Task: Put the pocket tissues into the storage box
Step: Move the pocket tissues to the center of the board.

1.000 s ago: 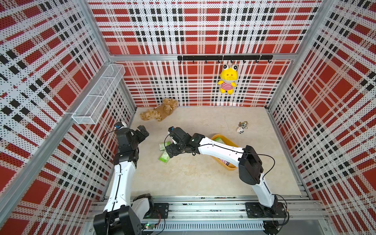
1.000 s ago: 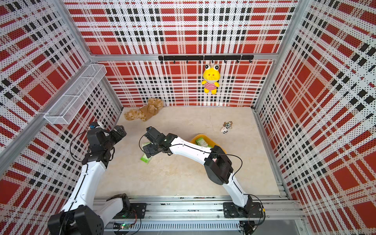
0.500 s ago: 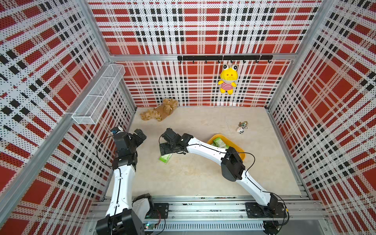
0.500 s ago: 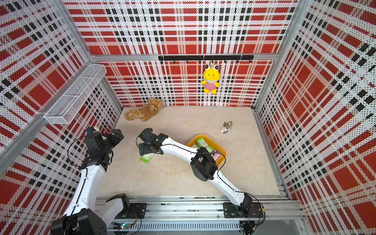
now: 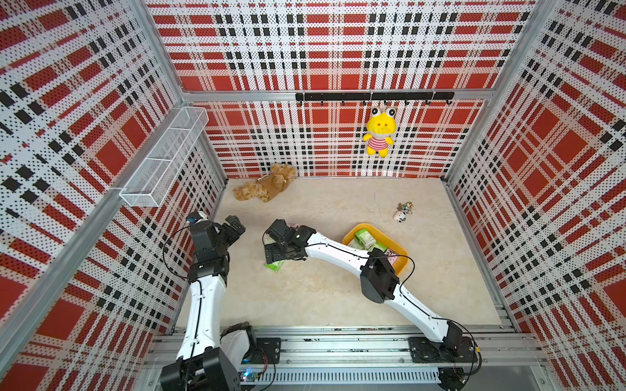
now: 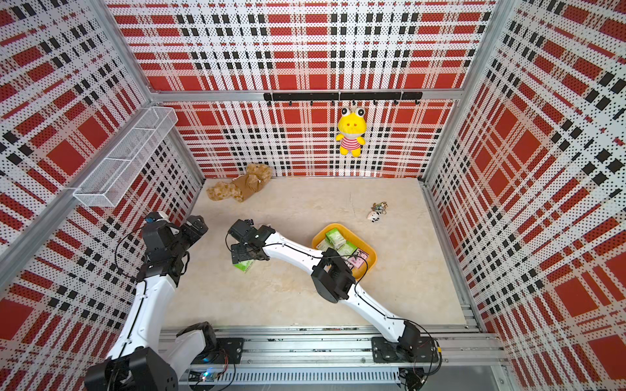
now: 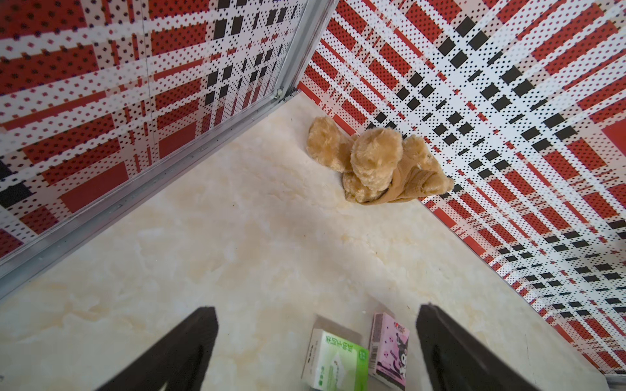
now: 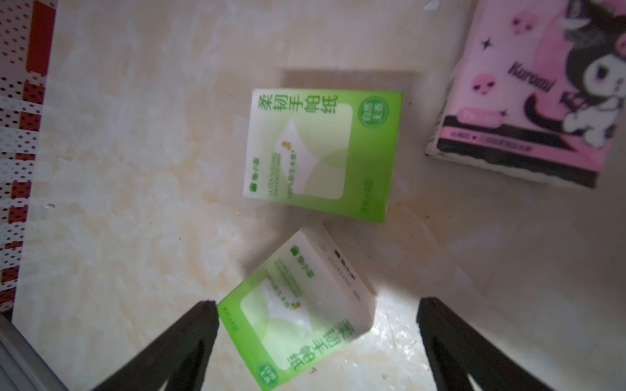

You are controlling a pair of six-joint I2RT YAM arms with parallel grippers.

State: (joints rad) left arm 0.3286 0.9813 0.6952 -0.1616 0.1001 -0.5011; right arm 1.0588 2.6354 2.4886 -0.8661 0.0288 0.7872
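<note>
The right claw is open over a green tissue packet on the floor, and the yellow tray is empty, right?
No. The shallow yellow-orange plastic tray is not empty: both top views show green and pink packets in it. The open right gripper does hang over a green-and-white tissue packet.

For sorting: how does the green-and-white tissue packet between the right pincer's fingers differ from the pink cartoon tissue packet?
Green-and-white tissue packet: green lettering; pink tissue packet: black cartoon figure. Green lies between the right pincer's fingers; pink outside them. Both lie on the floor.
</note>
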